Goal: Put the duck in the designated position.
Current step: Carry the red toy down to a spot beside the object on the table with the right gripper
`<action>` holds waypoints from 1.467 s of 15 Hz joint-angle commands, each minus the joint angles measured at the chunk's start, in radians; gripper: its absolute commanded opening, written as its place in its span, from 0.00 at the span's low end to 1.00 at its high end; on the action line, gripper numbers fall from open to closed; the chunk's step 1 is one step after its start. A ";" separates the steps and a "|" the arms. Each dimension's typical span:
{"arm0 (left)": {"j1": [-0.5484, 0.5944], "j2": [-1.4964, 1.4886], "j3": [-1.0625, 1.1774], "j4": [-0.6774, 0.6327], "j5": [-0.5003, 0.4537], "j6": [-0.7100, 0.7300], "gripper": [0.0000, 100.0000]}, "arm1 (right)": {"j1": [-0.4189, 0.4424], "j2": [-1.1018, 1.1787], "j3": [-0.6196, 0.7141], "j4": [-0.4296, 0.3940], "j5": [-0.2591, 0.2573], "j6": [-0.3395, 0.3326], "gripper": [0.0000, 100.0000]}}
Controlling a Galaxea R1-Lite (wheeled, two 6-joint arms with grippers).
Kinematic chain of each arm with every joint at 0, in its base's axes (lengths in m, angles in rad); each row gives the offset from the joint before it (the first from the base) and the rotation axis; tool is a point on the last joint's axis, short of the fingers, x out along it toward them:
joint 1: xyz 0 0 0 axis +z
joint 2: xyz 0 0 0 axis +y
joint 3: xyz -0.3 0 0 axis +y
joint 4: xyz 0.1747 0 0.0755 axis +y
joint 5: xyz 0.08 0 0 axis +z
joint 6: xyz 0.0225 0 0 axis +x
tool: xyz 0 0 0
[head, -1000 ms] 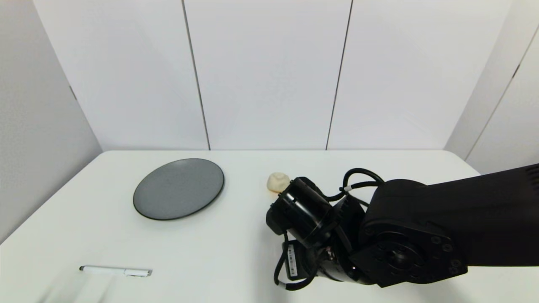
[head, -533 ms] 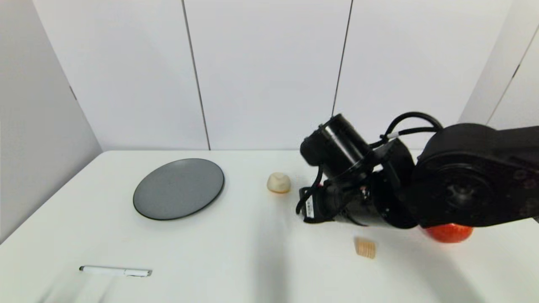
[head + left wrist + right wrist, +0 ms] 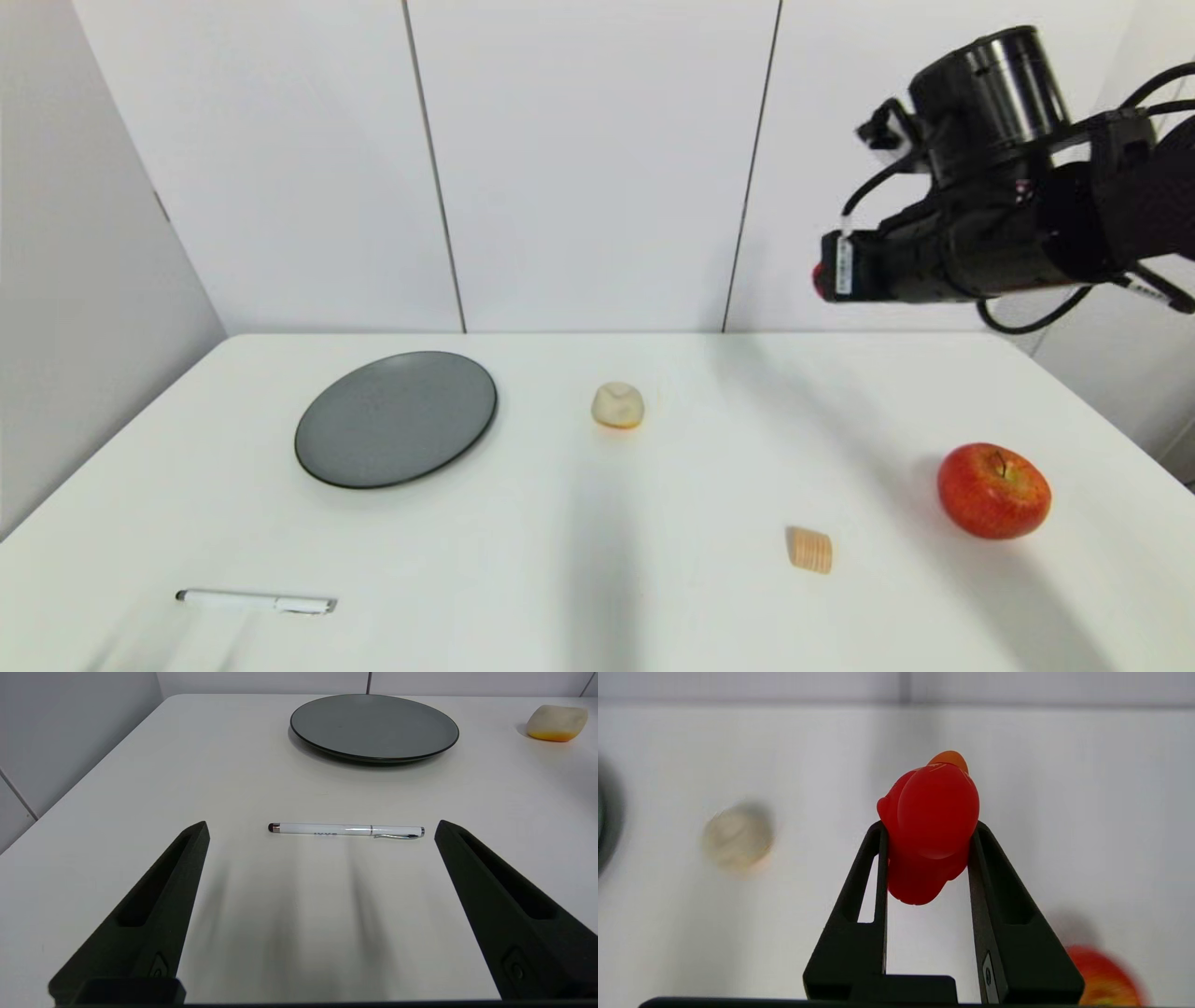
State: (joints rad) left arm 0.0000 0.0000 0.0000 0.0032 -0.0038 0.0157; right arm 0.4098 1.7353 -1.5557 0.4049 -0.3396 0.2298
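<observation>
- The right gripper (image 3: 928, 833) is high above the table (image 3: 597, 579), squeezing the red duck (image 3: 930, 826) between its two fingertips.
- The duck's head pokes out past the tips.
- The left gripper (image 3: 322, 833) sits low with fingers wide apart, a pen (image 3: 345, 829) just past them.

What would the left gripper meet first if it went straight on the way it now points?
Unclear: the pen lies crosswise just beyond the open left gripper, with the plate farther along, but whether the fingers would skim above them can't be told.
</observation>
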 commanded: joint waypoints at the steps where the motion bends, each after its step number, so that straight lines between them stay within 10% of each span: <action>1: 0.000 0.000 0.000 0.000 -0.001 0.000 1.00 | -0.241 -0.011 -0.083 -0.012 0.116 -0.148 0.00; 11: 0.000 0.000 0.000 0.000 0.001 0.000 1.00 | -0.603 -0.002 -0.055 -0.095 0.537 -0.406 0.00; 17: 0.000 0.000 0.000 0.000 -0.001 0.000 1.00 | -0.669 0.009 0.039 -0.093 0.689 -0.495 0.00; 22: 0.000 0.000 0.000 0.000 -0.001 0.000 1.00 | -0.717 0.021 0.166 -0.093 0.700 -0.622 0.00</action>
State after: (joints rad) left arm 0.0000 0.0000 0.0000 0.0032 -0.0038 0.0153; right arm -0.2870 1.7453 -1.4317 0.3083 0.3560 -0.3717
